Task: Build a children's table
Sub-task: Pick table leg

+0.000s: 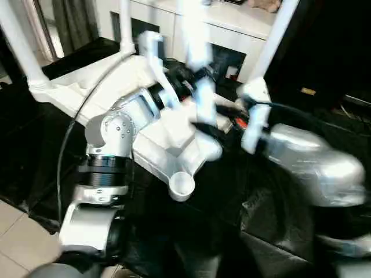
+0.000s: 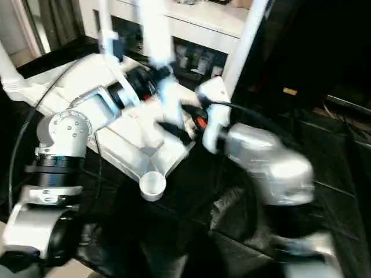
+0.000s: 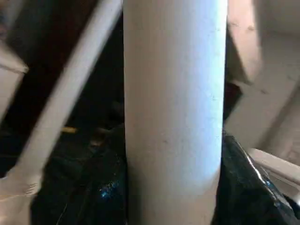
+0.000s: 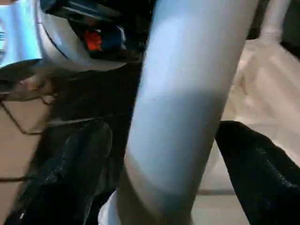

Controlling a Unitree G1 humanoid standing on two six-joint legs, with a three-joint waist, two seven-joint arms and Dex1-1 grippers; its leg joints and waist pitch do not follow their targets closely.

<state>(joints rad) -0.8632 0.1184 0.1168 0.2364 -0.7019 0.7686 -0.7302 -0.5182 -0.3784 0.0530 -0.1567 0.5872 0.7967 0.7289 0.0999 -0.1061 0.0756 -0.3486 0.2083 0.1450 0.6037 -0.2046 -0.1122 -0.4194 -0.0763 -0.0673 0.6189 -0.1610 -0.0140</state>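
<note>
The white plastic rectangular tabletop [image 1: 145, 124] lies upside down on a black covered surface [image 1: 243, 231], its ribbed underside up. One round corner socket [image 1: 181, 185] at the tabletop's near corner stands empty. Three long white tubular legs rise from the tabletop's other corners: one at the far left corner [image 1: 23, 49], one at the far corner [image 1: 125, 26], and one beyond the right corner [image 1: 272, 37].

Above the middle of the tabletop both silver forearms meet at a fourth white tubular leg [image 1: 200, 69], which stands roughly upright and is blurred. The left hand [image 1: 191, 78] has its two black fingers on either side of this leg; in the left wrist view the leg [image 3: 173, 112] sits tight between the dark fingers [image 3: 98, 187], so the left hand grips it about half open. The right hand [image 1: 226, 119] is at the same leg below the left hand. In the right wrist view the leg [image 4: 187, 108] passes between widely spread black fingers [image 4: 70, 168]; whether they press on it I cannot tell.

A white glass-door cabinet [image 1: 232, 35] stands behind the tabletop.
</note>
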